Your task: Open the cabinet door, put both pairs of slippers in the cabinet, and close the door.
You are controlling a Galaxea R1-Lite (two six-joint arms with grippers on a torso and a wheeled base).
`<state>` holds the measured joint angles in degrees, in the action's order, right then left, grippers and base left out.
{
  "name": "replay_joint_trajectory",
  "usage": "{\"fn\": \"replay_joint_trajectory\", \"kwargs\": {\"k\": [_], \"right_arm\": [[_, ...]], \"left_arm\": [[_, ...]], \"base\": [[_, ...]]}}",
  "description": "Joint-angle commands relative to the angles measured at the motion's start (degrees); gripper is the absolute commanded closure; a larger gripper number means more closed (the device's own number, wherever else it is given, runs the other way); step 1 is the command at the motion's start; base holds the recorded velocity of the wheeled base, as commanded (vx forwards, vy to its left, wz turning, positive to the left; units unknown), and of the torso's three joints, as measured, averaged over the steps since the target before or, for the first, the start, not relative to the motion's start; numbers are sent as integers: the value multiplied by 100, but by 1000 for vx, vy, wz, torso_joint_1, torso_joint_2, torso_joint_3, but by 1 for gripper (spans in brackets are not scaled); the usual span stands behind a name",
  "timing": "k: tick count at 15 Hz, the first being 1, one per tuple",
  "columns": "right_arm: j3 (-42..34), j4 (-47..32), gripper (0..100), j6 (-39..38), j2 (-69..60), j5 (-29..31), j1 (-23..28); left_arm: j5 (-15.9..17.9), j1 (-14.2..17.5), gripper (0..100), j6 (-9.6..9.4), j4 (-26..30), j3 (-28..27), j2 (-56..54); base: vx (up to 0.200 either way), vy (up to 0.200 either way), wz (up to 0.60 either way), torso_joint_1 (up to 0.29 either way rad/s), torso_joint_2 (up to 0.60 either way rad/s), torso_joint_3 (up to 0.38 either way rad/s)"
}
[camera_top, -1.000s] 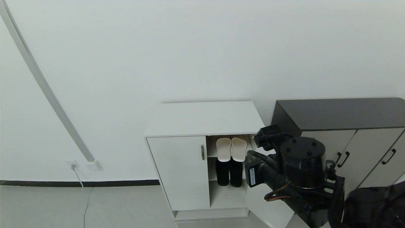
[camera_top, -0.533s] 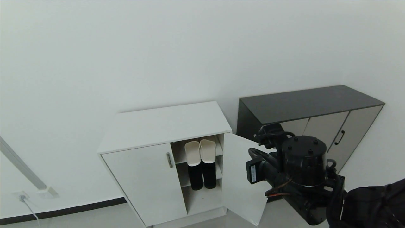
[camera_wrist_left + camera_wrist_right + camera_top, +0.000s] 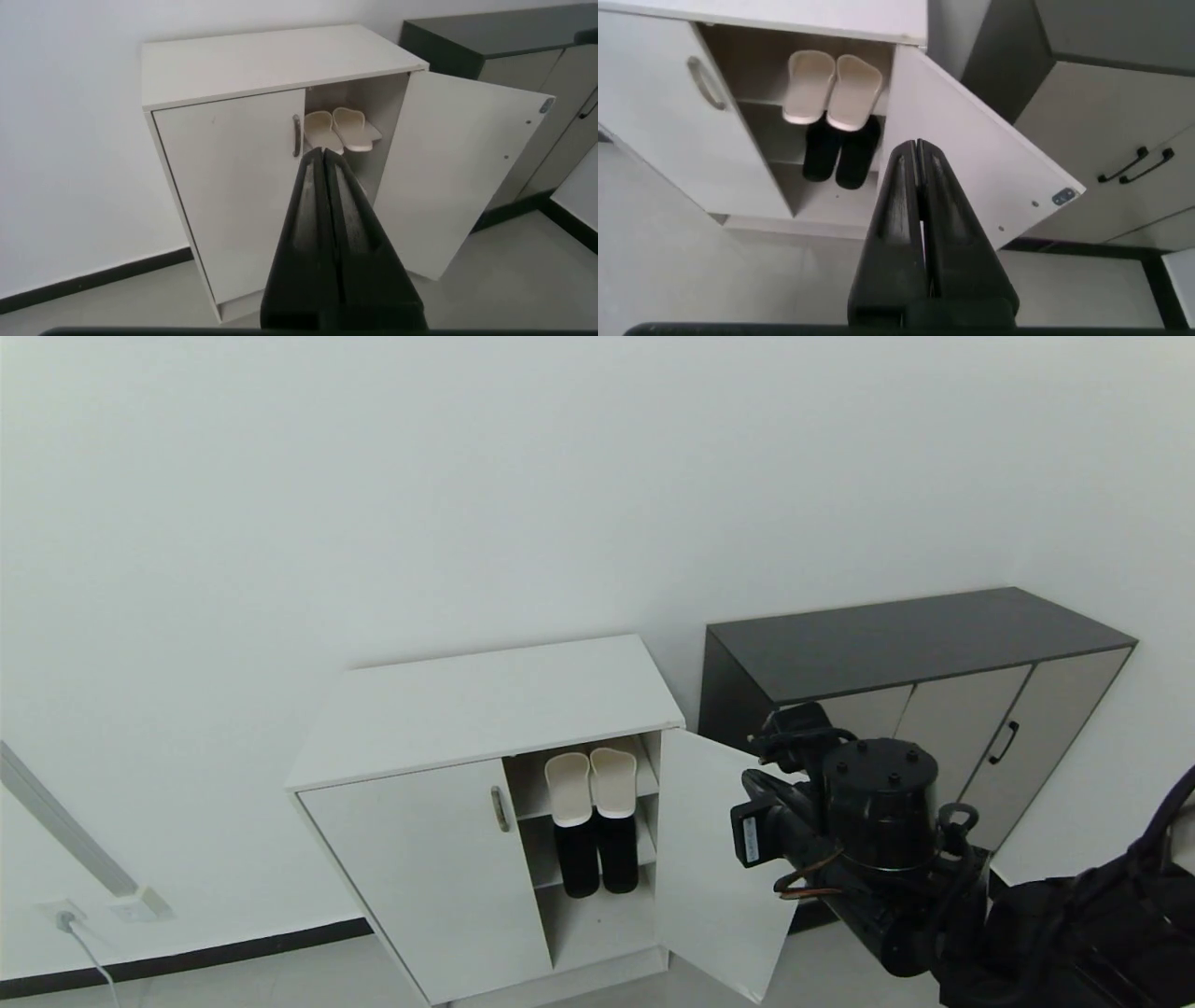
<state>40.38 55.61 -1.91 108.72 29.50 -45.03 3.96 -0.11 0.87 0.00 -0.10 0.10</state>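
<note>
Slippers sit inside the cabinet. Left jaws and right jaws pinched together, empty. The open door looks light, stiff: push its free edge.

Left pincer at the centre of the frame, fingers pressed together, nothing between them. Beyond it, the white cabinet: the door with the handle is shut, the other door stands swung open. White slippers lie side by side on the upper shelf of the open compartment. A dark cabinet stands just beside the open door.
</note>
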Motion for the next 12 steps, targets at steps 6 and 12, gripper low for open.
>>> {"fn": "replay_joint_trajectory", "kwargs": {"k": [6, 12], "right_arm": [[410, -103, 100, 7, 422, -50, 662], [1253, -806, 100, -63, 853, -691, 1770]], "left_arm": [[-1, -7, 100, 1, 0, 1, -1], [-1, -7, 100, 1, 0, 1, -1]], "base": [[-67, 0, 0, 3, 1, -1], [0, 0, 0, 0, 0, 0]]}}
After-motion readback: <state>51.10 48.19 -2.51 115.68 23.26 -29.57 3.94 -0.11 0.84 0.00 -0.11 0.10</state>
